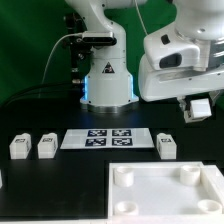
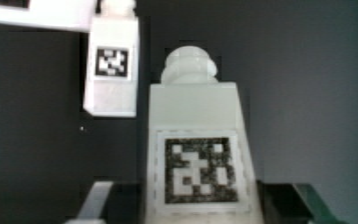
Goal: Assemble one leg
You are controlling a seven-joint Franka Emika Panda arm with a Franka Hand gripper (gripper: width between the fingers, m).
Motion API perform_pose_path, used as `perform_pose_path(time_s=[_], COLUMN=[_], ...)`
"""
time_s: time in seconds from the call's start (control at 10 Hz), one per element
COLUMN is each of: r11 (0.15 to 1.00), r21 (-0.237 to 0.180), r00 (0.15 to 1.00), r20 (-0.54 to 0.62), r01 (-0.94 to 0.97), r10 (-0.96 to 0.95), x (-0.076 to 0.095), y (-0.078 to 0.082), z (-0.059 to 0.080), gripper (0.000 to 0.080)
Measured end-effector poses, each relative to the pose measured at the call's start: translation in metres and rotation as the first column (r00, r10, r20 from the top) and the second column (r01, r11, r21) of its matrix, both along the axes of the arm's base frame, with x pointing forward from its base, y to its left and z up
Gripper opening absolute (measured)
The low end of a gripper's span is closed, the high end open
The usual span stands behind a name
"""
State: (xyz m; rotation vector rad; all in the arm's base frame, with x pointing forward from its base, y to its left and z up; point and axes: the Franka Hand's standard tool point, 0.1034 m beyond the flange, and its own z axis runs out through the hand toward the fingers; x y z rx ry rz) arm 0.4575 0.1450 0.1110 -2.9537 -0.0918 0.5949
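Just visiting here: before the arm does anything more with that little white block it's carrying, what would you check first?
1. Leg gripped in the tool: ok, clamped from both sides.
2. Leg clear of the table: ok, held in the air.
3. Visible sockets of the plate empty: ok.
4. Spare legs out of the way: ok, three stand beside the marker board.
5. Leg lined up over a socket: cannot tell.

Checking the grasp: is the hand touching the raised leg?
Touching. In the exterior view the leg hangs clear of the table, clamped in the hand.
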Motion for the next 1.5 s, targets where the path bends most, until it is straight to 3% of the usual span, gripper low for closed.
perform_pose_path(time_s=[0.2,0.3,0.4,0.5,0.6,0.9,1.1,1.2,1.3,1.4,1.5], r11=[1.0,0.997,0.995,0.994,0.994,0.996,0.996,0.996,0.996,0.996,0.996], r21=[0.005,0.02,0.024,0.013,0.005,-0.041,-0.052,-0.05,-0.046,-0.033,-0.025], r00=[0.978,0.96,0.93,0.877,0.834,0.647,0.617,0.602,0.56,0.57,0.552], r20=[0.206,0.274,0.356,0.472,0.545,0.758,0.782,0.794,0.824,0.819,0.831], r01=[0.02,-0.071,-0.1,-0.106,-0.11,-0.08,-0.071,-0.069,-0.074,-0.081,-0.08], r10=[-0.02,0.063,0.085,0.088,0.089,0.083,0.084,0.081,0.079,0.073,0.066], x=[0.013,0.03,0.064,0.093,0.108,0.11,0.107,0.108,0.112,0.12,0.134], y=[-0.004,-0.023,-0.046,-0.056,-0.061,-0.074,-0.076,-0.072,-0.059,-0.051,-0.046], z=[0.003,0.02,0.042,0.054,0.061,0.057,0.051,0.049,0.037,0.025,0.025], gripper=[0.0291,0.0291,0.0291,0.0291,0.0291,0.0291,0.0291,0.0291,0.0291,0.0291,0.0291])
